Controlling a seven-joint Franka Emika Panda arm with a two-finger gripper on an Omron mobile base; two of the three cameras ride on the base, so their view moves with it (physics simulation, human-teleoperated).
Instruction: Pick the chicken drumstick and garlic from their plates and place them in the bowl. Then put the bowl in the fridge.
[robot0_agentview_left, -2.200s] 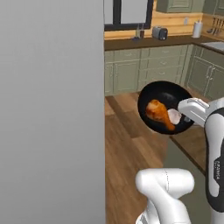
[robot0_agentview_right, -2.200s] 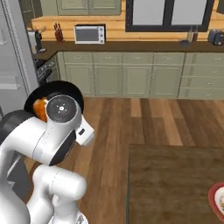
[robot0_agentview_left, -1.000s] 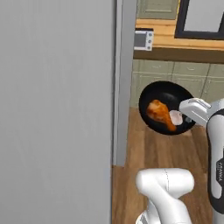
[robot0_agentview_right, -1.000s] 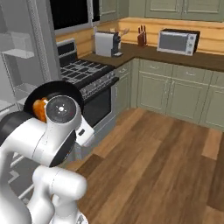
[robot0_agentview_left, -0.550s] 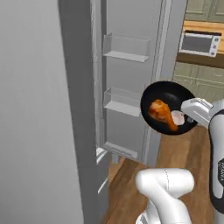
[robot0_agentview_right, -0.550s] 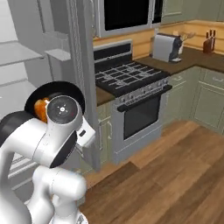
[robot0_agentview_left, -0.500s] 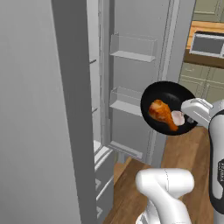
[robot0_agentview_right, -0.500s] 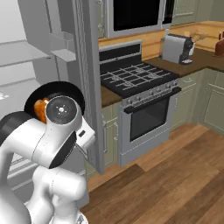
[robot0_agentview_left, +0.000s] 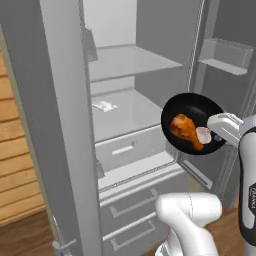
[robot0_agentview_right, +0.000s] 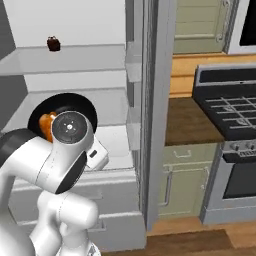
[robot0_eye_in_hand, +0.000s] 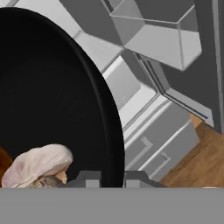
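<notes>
The black bowl (robot0_agentview_left: 192, 111) hangs in the air before the open fridge (robot0_agentview_left: 131, 61), tipped so its inside faces the left base camera. Inside it lie the orange-brown chicken drumstick (robot0_agentview_left: 185, 131) and the whitish garlic (robot0_agentview_left: 203, 134). My gripper (robot0_agentview_left: 217, 131) is shut on the bowl's right rim. In the hand view the rim passes between the fingertips (robot0_eye_in_hand: 88, 178), with the bowl (robot0_eye_in_hand: 52, 105) spreading left and the garlic (robot0_eye_in_hand: 37, 163) near the bottom. From the right base view the bowl (robot0_agentview_right: 56, 105) and drumstick (robot0_agentview_right: 47, 125) peek out behind my arm. The plates are out of view.
The fridge has grey shelves, a pale drawer (robot0_agentview_left: 125, 148) below the bowl's height, and lower drawers (robot0_agentview_left: 135, 205). Its left door (robot0_agentview_left: 47, 125) stands open close by; the right door carries bins (robot0_agentview_left: 226, 55). A small dark item (robot0_agentview_right: 53, 43) sits on an upper shelf. A stove (robot0_agentview_right: 225, 102) stands right of the fridge.
The whole scene has swung: the base turned from the kitchen cabinets and stove to face the open fridge. The bowl with its food keeps the same place in my gripper.
</notes>
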